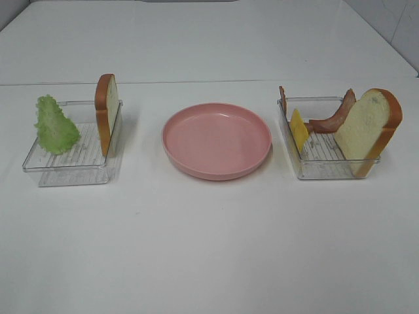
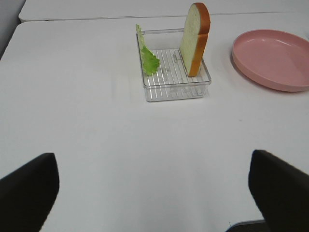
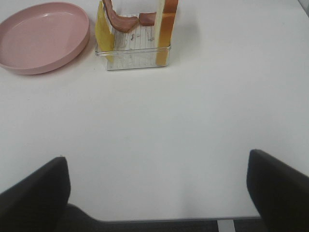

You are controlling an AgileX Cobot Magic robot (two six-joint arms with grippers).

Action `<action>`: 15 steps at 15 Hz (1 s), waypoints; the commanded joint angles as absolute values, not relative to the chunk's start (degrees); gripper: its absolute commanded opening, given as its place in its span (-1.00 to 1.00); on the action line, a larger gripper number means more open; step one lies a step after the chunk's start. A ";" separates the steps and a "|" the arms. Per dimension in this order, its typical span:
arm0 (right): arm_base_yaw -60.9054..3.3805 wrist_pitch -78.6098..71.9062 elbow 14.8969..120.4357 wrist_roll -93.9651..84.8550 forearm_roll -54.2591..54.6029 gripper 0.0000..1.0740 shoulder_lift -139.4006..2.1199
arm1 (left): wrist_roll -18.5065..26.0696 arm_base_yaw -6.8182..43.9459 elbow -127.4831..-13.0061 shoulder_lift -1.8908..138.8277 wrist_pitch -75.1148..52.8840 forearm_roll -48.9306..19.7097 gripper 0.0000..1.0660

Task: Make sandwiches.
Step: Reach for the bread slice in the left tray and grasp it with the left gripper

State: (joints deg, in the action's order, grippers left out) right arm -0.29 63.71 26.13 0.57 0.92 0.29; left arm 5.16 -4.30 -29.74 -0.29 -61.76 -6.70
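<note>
No sandwich is standing assembled yet: the makings are waiting in two lots. The lettuce leaf (image 1: 55, 125) is standing on edge at the outer side of the left tray (image 1: 69, 175). The left bread slice (image 1: 108, 111) is standing upright against the wall nearest the plate, and the ribbed floor between them is lying bare. In the right tray (image 1: 321, 171) the cheese slice (image 1: 299, 129) is leaning near the plate-side wall. The bacon strips (image 1: 334, 116) are curving across the middle, with one end poking up at the far corner, and the right bread slice (image 1: 366, 131) is leaning at the outer side. Every piece is being kept on edge rather than flat (probably so that jaws can close across a thin piece from above, though that is only my reading), and each tray is sitting on its own arm's side. The pink plate (image 1: 216, 171) is lying empty between the trays, apart from both, presumably as the stacking place. All of it is resting on the white table (image 1: 209, 261). Neither arm is appearing in the high view, and each wrist view is showing its own tray well ahead. The left gripper (image 2: 152, 186) is hanging with its jaws spread wide and nothing between them. The right gripper (image 3: 157, 186) is doing likewise, so the first pick is not yet begun.
</note>
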 commanded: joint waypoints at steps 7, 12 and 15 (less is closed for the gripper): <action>-0.06 63.20 26.01 0.00 1.03 0.80 1.43 | 4.87 -4.18 -29.68 -1.26 -61.42 -7.05 0.92; -0.06 63.20 26.01 0.00 1.03 0.80 1.43 | 4.87 -4.18 -29.68 -1.26 -61.42 -6.93 0.92; -0.06 63.20 26.01 0.00 1.03 0.80 1.43 | 4.93 -4.18 -29.85 1.43 -61.31 -5.10 0.92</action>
State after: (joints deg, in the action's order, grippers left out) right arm -0.29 63.71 26.13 0.57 0.92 0.29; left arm 5.16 -4.30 -29.85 1.26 -61.82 -5.10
